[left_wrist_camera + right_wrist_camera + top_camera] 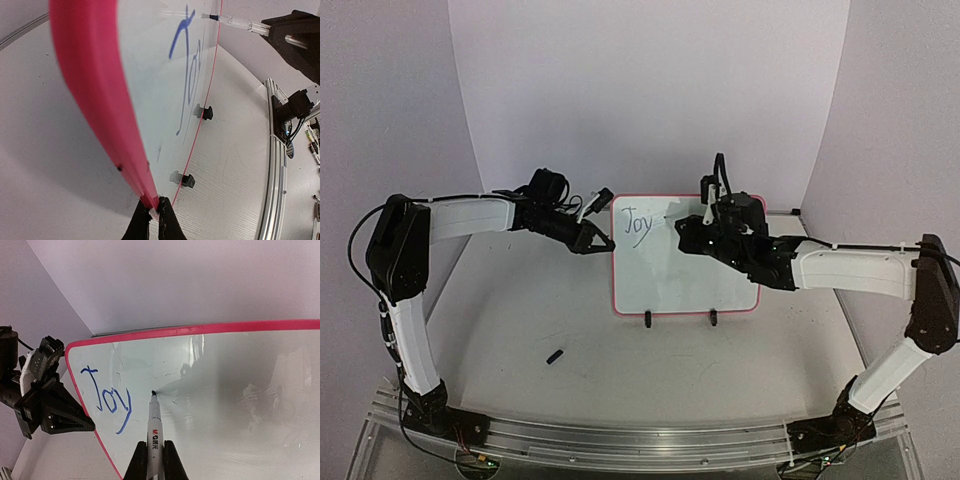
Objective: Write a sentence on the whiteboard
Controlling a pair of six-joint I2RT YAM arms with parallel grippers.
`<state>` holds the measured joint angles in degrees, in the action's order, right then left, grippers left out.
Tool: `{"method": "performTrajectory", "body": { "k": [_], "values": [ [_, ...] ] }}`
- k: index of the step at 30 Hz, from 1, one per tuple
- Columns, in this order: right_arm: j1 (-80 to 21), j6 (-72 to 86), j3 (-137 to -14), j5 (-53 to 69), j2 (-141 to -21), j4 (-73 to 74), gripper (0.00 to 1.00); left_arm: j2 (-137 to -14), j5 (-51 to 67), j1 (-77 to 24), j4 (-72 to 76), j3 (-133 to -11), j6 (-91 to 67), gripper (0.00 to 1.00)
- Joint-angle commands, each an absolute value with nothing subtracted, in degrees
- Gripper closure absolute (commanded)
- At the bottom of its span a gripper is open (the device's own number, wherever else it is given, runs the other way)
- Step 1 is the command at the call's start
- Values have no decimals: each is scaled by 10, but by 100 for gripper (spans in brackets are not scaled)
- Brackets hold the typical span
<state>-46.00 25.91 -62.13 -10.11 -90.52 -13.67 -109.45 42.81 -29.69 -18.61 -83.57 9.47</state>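
**Board pinched on the left, marker tip on the white at the right**

From the overhead camera, I saw the whiteboard [690,275] standing upright on its two black feet [648,320] towards the back of the surface [520,320], about midway between the two arms. The sentence [638,224] sat in its top left corner and read only "Joy" in blue. The left fingers [606,241] met the board's left edge just below that corner. The right fingers [688,228] hung in front of the upper middle of the board, to the right of the word. A small black object [555,356] lay alone on the surface, well in front of the board and to its left.

On the left wrist camera, I had the two fingers drawn tight together, with the board's pink rim [95,100] nipped between their tips. The board ran away edge-on from them, the blue letters showing on its face. At the far end a marker [235,21] reached in towards the face from the other arm.

On the right wrist camera, the fingers were closed on the barrel of the marker, which pointed straight up the view. Its dark tip touched the white just to the right of the "y", apart from the letter itself. The left arm's black tip rested against the rim at the board's left side, below the word.
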Motion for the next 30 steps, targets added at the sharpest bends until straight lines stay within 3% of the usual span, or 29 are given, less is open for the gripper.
{"method": "performTrajectory", "body": {
  "k": [1,14,30],
  "values": [
    [-457,271,-614,-115,-905,-134,100,-1088,398,-310,-232,-842,136,100],
    [-457,284,-575,-83,-871,-148,100,-1087,398,-311,-233,-842,136,100],
    [-457,251,-646,-82,-890,-168,100,-1088,396,-311,-235,-843,137,100]
  ]
}}
